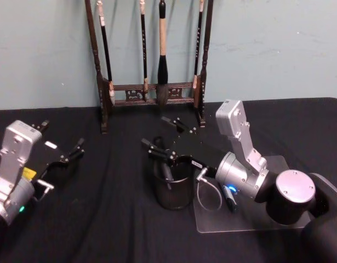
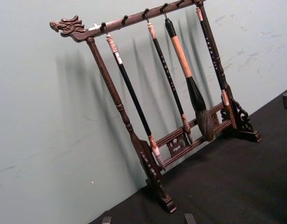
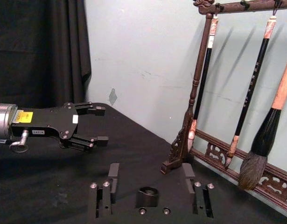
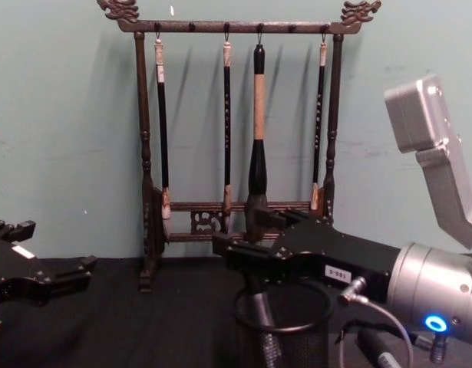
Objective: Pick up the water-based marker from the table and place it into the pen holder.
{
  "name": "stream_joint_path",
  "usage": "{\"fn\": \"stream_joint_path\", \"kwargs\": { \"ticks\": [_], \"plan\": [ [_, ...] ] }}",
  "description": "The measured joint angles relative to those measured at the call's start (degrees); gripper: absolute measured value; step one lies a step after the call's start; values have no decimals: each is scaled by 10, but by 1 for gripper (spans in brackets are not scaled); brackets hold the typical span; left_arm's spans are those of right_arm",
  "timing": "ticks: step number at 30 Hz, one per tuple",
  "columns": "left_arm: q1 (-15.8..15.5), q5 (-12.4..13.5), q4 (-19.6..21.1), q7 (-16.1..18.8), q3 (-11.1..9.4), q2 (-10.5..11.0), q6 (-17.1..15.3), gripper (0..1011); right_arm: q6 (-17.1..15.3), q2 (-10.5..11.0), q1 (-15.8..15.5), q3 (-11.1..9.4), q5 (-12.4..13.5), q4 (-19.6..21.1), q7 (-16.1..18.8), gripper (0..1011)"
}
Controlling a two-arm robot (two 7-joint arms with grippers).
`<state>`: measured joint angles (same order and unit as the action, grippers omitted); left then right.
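Count: 4 brushes – 3 slim, 1 thick. 1 rack. 1 holder w/ 1 marker inside. 1 clear plate. 2 arms, 1 gripper ea.: left gripper, right gripper.

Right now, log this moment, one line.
thick dark marker in round black wire-mesh pen holder; right gripper above it, jaws open; left gripper parked left, jaws open

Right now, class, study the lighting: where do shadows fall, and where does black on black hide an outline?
Left wrist view: the brush rack and brushes throw soft shadows on the pale wall. Head view: the pen holder nearly merges with the black tablecloth; the clear plate shows a pale sheen. Chest view: the open right gripper blends into the holder's rim below it.
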<state>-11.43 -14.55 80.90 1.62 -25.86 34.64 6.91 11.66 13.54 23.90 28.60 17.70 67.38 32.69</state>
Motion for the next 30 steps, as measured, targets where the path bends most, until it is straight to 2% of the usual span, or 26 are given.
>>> {"fn": "stream_joint_path", "kwargs": {
  "ticks": [1,4,7,21,30],
  "plan": [
    [0,0,0,0,0,0,0,1009,0,0,0,0,0,0,0,864],
    [0,0,0,0,0,0,0,1009,0,0,0,0,0,0,0,912],
    [0,0,0,0,0,0,0,1009,0,0,0,0,0,0,0,1002],
    [0,0,0,0,0,0,0,1009,0,0,0,0,0,0,0,1002],
    [0,0,0,0,0,0,0,1009,-14,9,-15,-5,2,26,-13,1002]
  ]
}}
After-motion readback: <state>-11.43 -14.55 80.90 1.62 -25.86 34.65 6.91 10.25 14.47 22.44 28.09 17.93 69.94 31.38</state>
